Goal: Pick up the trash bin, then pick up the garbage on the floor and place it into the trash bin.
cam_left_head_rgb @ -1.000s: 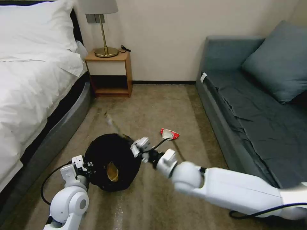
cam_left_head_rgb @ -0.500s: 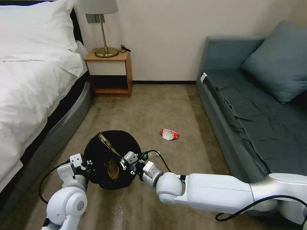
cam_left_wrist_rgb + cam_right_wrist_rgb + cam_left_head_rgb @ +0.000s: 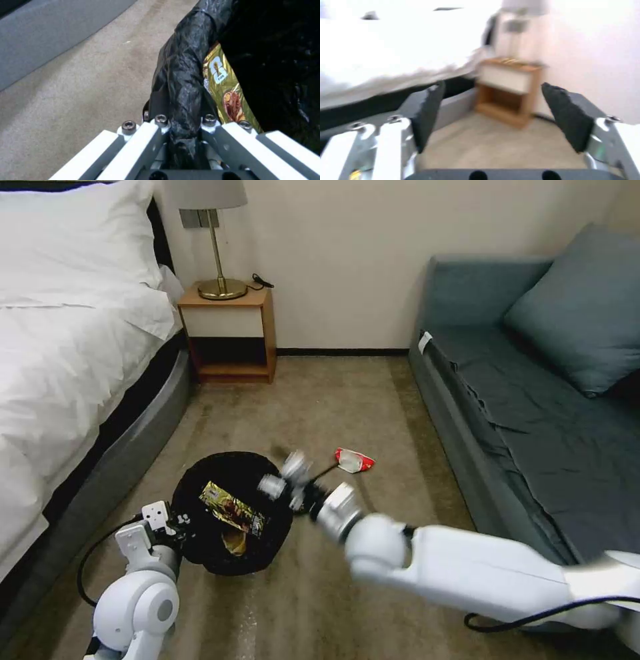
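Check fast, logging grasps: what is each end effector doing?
Left end effector: closed on the trash bin rim.
Right end effector: open, holding nothing.

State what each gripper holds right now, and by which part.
The left gripper is shut on the trash bin, clamping its bag-covered rim. The right gripper is open and holds nothing; the gold snack wrapper lies in the bin.
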Motion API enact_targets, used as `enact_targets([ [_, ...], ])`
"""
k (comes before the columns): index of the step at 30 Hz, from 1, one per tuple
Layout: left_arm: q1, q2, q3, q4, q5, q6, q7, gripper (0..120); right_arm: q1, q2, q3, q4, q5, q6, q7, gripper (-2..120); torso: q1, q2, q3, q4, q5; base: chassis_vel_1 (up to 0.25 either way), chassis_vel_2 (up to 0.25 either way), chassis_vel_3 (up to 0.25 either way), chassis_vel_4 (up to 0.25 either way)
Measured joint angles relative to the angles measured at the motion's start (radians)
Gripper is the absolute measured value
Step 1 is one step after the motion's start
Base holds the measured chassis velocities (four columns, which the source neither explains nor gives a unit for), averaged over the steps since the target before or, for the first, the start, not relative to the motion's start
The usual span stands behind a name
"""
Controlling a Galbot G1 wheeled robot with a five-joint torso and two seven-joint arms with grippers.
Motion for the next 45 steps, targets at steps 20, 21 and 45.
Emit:
enact_targets([
  [20,0.004,-0.012,-0.009,0.005,0.021,-0.019,0.017,3,-0.924,0.122,0.958,0.342,-0.463,-0.087,0.087,100,0.0,0.0,0.0,-0.0001,-0.0005,0.0,0.0,0.0,0.0],
  [21,0.004,-0.01,-0.008,0.004,0.02,-0.019,0.017,3,-0.977,0.164,0.974,0.349,-0.5,-0.083,0.087,100,0.0,0.0,0.0,-0.0003,-0.0008,0.0,0.0,0.0,0.0],
  [45,-0.007,0.001,-0.015,0.0,0.003,-0.023,0.023,3,-1.212,0.498,0.944,0.296,-0.75,0.081,-0.015,100,0.0,0.0,0.0,0.0003,-0.0006,-0.003,0.002,0.001,-0.002],
])
